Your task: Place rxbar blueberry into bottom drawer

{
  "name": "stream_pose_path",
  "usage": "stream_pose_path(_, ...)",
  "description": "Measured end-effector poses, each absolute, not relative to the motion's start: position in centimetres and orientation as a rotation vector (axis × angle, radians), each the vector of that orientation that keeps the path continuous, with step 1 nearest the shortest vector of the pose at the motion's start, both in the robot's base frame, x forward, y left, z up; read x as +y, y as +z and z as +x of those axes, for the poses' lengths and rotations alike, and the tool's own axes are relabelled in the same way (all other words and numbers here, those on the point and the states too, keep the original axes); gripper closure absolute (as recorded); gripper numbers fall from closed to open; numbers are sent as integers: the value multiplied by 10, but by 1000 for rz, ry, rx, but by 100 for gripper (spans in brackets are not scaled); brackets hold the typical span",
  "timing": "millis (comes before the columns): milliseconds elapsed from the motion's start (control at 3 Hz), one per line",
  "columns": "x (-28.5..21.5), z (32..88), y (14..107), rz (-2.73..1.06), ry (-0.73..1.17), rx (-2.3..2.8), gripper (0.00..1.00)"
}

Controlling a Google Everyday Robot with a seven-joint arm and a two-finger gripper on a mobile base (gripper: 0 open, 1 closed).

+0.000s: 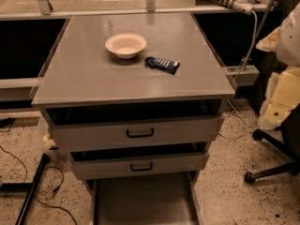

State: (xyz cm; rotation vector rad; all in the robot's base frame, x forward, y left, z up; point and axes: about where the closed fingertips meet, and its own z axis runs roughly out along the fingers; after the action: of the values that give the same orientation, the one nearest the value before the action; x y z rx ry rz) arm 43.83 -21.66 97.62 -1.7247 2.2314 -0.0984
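A: Where's the bar?
B: The rxbar blueberry (162, 64) is lying on the tabletop (89, 81), just right of the cream bowl (125, 45); the bottom drawer (143, 201) is sitting pulled open below.
A: Tool?
B: My tool is partly in frame at the right edge, fully open.

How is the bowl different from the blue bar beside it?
The bowl is round and cream; the bar is rectangular and dark blue with white markings. The bowl stands tall and open on top; the bar lies flat. The bowl is wider than the bar. Both sit on the cabinet top, not touching. The gripper is partly in view.
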Motion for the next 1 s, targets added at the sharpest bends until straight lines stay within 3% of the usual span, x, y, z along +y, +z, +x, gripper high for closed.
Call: stream_pose_path(1000, -183, 497, 978, -1668, -73, 2088, 0)
